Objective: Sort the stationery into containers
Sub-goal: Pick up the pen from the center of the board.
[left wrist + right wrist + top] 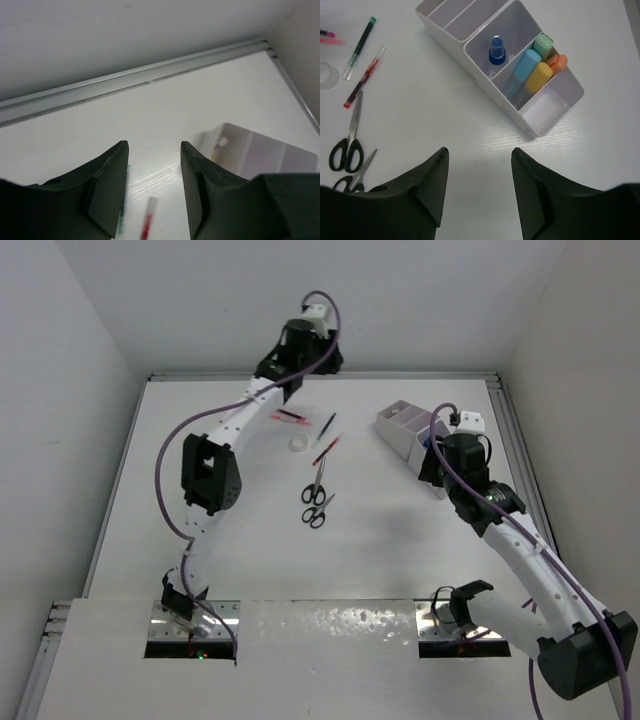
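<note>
Closest to your right wrist camera, the right gripper [478,152] holds its two dark jaws spread apart, with nothing between them but bare white table [470,125]. Your right arm climbs from its base at the near right, folds at a low elbow by the table's corner, then reaches forward and inward. Its wrist tips down just beside the near side of the white stepped plastic organiser [485,82].

In that organiser, a blue-capped bottle [496,50] stands in one compartment. Four pastel capsule-shaped pieces [538,77], blue, yellow, green and orange, lie packed side by side in the next.

On the open table to the left of the organiser lie two pairs of black-handled scissors [347,145], one just beyond the other. Past them are a thin red pen [365,77], a green-capped pen [360,47] and a clear tape ring [326,75].

Your left arm stretches from the near left in a long bend to the far edge of the table. There the left gripper [153,147] hangs above the surface with its jaws parted and gripping nothing. It points toward the metal rail [125,82] along the back wall, and you see the organiser off to its right.
</note>
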Action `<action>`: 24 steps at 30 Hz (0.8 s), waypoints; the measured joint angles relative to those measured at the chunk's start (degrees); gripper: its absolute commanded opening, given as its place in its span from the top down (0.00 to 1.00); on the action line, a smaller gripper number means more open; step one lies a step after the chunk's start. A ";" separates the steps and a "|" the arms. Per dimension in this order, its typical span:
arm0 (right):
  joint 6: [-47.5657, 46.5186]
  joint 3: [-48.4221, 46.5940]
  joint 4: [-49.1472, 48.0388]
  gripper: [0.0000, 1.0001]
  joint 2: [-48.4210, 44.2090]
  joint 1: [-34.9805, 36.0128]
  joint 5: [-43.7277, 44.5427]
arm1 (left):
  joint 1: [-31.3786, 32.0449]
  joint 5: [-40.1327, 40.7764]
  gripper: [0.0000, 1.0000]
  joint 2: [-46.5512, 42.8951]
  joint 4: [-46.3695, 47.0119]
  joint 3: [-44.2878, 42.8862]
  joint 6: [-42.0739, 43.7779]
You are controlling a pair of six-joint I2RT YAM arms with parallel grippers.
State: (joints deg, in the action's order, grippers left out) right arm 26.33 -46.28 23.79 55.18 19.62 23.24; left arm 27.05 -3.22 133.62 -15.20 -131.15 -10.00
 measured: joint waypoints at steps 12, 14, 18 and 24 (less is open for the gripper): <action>5.90 -1.68 -1.51 0.51 2.78 0.33 -3.91 | -10.19 12.96 0.51 3.08 -7.76 5.92 -13.68; 6.54 -1.95 -1.38 0.52 2.78 0.74 -3.87 | -9.75 15.21 0.53 4.57 -8.22 5.92 -14.91; 7.65 -2.08 -1.01 0.52 2.80 1.62 -3.76 | -9.68 18.99 0.59 5.90 -9.49 6.40 -17.75; 8.66 -3.58 0.13 0.52 4.13 2.56 -3.45 | -10.69 20.02 0.62 7.06 -7.67 6.43 -19.85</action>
State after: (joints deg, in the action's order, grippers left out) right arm 34.98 -49.87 23.92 59.31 22.17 19.79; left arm 16.36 16.80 140.68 -22.87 -124.73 -29.85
